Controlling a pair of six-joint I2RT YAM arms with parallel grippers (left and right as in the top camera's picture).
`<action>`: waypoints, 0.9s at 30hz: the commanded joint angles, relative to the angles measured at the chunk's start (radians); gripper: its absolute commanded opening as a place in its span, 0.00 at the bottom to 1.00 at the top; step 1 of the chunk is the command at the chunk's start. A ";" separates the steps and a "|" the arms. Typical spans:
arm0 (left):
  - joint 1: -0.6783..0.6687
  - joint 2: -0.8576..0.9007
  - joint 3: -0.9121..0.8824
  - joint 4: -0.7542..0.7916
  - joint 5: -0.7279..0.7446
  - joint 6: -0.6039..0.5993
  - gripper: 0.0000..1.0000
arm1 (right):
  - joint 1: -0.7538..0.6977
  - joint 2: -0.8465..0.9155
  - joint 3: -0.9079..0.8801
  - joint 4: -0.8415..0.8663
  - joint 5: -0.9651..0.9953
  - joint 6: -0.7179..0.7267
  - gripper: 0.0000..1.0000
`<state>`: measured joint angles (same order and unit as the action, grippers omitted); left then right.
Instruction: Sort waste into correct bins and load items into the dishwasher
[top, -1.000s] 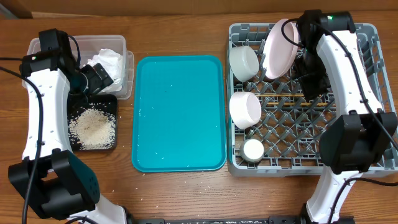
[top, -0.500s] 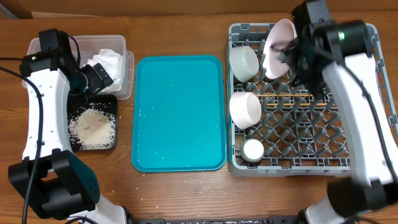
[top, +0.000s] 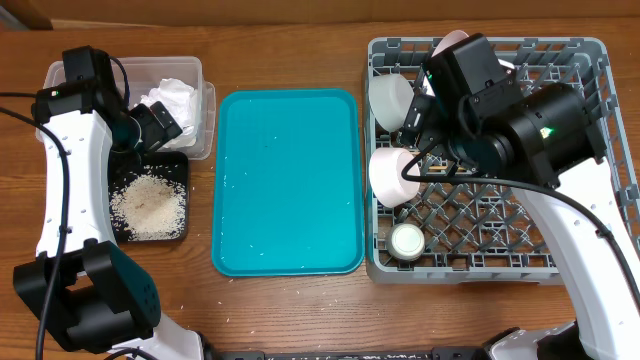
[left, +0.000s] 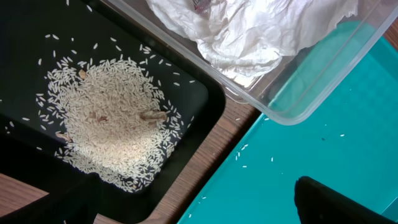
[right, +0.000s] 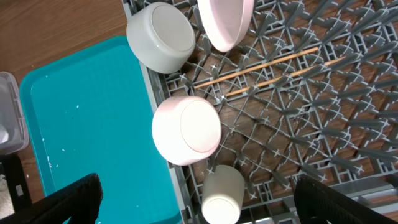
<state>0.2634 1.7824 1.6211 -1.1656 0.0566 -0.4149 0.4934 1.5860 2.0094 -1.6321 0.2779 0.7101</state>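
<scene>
The grey dish rack (top: 490, 275) holds a greyish bowl (top: 388, 98), a white bowl (top: 392, 178), a small white cup (top: 407, 240) and a white plate (top: 455, 42), mostly hidden by my right arm. In the right wrist view the plate (right: 225, 22) stands on edge and two chopsticks (right: 261, 65) lie on the lattice. My right gripper (right: 205, 205) is open and empty above the rack near the bowls. The clear tub (top: 205, 100) holds the napkin (left: 249, 31). The black tray (top: 180, 170) holds rice (left: 106, 134). My left gripper (left: 186, 211) is open and empty beside the tray's corner.
A teal serving tray (top: 288, 180) with a few stray rice grains lies between the bins and the rack. A few grains lie on the wooden table (top: 300, 310) in front of it. My right arm spans the rack's far half.
My right arm has swung left from the rack's far right side over its middle, now covering the plate and chopsticks from above. The left arm has not moved.
</scene>
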 joint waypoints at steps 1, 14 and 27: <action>-0.003 -0.018 -0.003 0.000 0.003 0.015 1.00 | 0.002 -0.001 0.008 0.019 0.039 -0.011 1.00; -0.003 -0.018 -0.003 0.000 0.003 0.015 1.00 | -0.040 -0.011 0.004 0.422 0.004 -0.328 1.00; -0.003 -0.018 -0.003 0.000 0.003 0.015 1.00 | -0.142 -0.126 -0.207 0.604 -0.083 -0.378 1.00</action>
<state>0.2634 1.7824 1.6211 -1.1660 0.0570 -0.4152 0.3664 1.5436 1.9091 -1.0916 0.2131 0.3508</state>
